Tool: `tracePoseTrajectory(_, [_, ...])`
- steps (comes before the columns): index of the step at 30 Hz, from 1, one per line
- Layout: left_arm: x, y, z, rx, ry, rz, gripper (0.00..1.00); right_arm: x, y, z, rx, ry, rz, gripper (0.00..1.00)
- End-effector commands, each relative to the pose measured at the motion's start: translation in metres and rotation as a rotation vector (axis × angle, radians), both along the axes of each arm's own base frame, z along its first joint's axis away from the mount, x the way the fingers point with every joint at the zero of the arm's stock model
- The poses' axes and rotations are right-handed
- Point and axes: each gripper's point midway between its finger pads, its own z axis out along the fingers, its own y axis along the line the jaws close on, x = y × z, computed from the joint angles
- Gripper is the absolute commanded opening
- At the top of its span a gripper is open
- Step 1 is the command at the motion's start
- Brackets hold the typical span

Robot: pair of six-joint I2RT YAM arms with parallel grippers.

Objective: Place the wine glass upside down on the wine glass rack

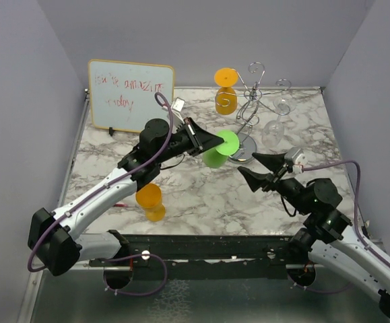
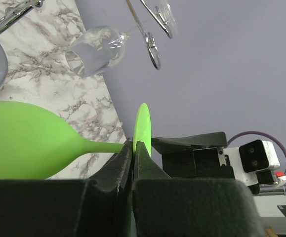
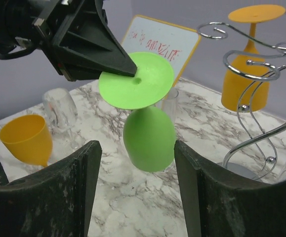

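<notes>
The green wine glass (image 3: 147, 140) hangs bowl-down and foot-up, a little tilted, pinched by its stem just under the foot disc between the closed fingers of the left gripper (image 1: 218, 142). It looks to be off the table (image 1: 201, 202), though the bowl's rim is not clearly shown. It is not on the rack yet.

Just past the left fingertips, and a little to their right, stands the wine glass rack (image 1: 250, 145); its round base sits close behind the foot disc. One orange glass (image 1: 225, 94) and a clear glass (image 1: 279, 114) already hang inverted from its arms. Facing the left gripper from the other side of the glass, the right gripper (image 1: 248, 165) has its fingers spread wide with nothing between them (the bowl sits just ahead of the gap).

My worry is the hold: a narrow pinch on a thin stem lets the heavy bowl swing or twist as the wrist turns. The foot disc could then strike a spiral tip instead of sliding into an arm. A sideways shove might shift the rack or knock the hanging glasses. The open right fingers, so near the bowl, could clip it too.
</notes>
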Motion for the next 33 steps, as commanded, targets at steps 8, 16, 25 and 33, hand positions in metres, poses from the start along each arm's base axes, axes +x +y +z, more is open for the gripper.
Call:
tracePoseTrajectory(8, [0.031, -0.018, 0.040, 0.002, -0.060, 0.035, 0.00, -0.014, -0.049, 0.083, 0.271, -0.020, -0.128, 0.65])
tracePoseTrajectory(16, [0.069, -0.015, 0.047, -0.008, -0.052, 0.195, 0.00, -0.023, -0.064, 0.097, 0.340, -0.035, -0.146, 0.66])
tracePoseTrajectory(25, [0.089, -0.026, 0.070, -0.039, -0.093, 0.214, 0.00, -0.023, -0.065, 0.097, 0.368, -0.020, -0.147, 0.67])
tracePoseTrajectory(33, [0.099, -0.029, 0.079, -0.059, -0.097, 0.230, 0.00, -0.022, -0.064, 0.097, 0.376, -0.012, -0.146, 0.67])
